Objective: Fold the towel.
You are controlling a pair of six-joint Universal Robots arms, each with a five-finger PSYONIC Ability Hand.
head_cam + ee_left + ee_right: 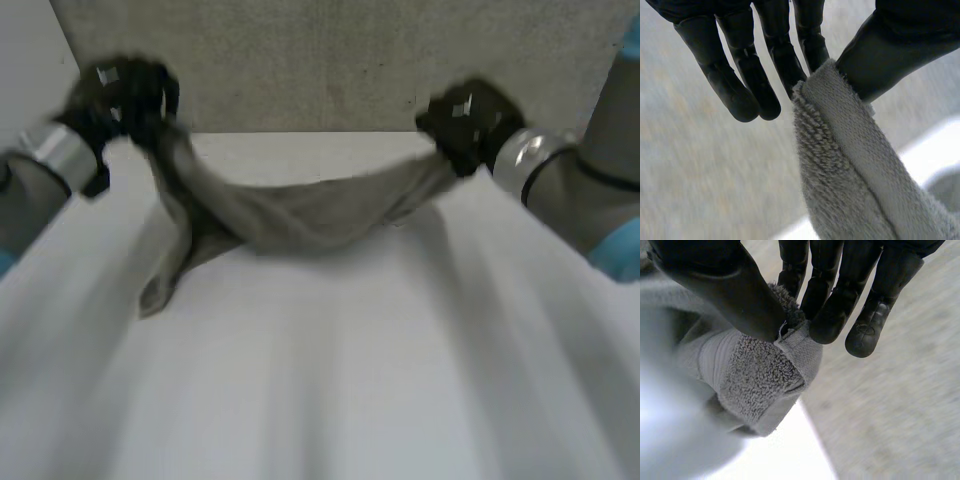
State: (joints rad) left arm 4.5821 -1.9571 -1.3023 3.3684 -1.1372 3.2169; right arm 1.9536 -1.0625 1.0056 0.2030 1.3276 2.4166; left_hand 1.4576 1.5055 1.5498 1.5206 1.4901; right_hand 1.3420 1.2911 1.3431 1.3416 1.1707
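Grey terry towel (300,215), soft and limp, sags between left hand (125,95) and right hand (465,120), each pinching a corner.

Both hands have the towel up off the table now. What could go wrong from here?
1. The left hand pinches only the towel's very end between thumb and a finger, so it could slip out.
2. The towel sags bunched between the left hand and the right hand, so laying it down may fold in wrinkles.
3. A tail under the left hand seems to reach the table and may drag or tuck under.
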